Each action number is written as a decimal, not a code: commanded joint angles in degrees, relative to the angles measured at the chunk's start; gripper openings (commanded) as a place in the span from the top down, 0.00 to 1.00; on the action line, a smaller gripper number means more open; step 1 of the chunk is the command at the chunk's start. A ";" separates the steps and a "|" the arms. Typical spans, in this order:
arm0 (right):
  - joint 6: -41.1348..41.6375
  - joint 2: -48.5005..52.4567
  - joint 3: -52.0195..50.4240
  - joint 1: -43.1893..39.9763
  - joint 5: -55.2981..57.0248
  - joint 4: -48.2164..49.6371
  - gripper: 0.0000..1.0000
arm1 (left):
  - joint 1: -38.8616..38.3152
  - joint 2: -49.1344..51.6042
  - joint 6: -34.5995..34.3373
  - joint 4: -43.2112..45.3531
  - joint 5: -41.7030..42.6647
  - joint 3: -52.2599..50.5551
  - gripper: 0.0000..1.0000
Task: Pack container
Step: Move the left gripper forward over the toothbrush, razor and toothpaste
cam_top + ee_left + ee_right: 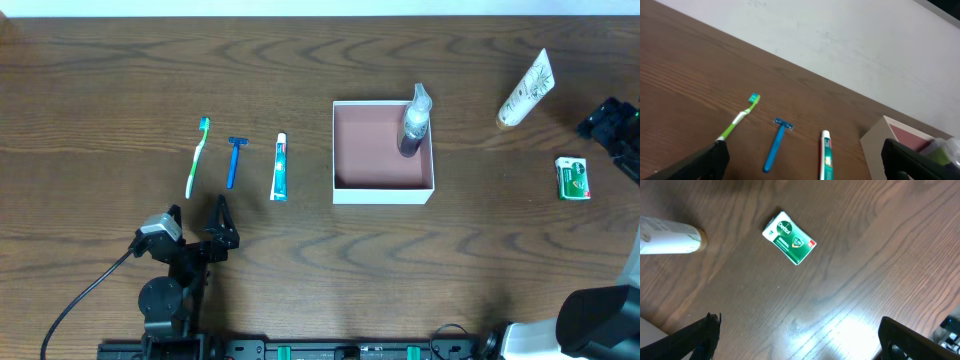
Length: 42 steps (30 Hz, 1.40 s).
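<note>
Left arm [165,295] matte black, grey camera block [158,228] at wrist, black cable [97,278] trailing off it. Right arm [615,125] black too, pale grey housing [590,318] at base.

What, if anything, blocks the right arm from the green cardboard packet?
Nothing, so probably yes: the open right gripper hangs near the small green cardboard packet, which lies clear of the white tube.

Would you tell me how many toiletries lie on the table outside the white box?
5: toothbrush, razor and toothpaste in a row left of the box; white tube and green packet to its right. None seem hidden.
</note>
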 commanded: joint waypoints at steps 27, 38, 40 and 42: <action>1.53 0.42 -2.91 -0.57 0.02 4.24 0.01 | -0.28 55.76 21.92 -28.61 7.21 37.24 0.02; 1.27 0.42 -2.91 -0.57 0.04 4.28 0.01 | -0.28 67.06 22.95 -40.04 2.69 52.83 0.02; 1.29 0.42 -2.91 -0.57 0.04 4.31 0.01 | -0.28 67.43 22.95 -40.94 1.68 54.10 0.02; 1.33 0.42 -2.91 -0.57 0.02 4.46 0.01 | -0.28 67.54 22.93 -41.33 0.94 54.71 0.02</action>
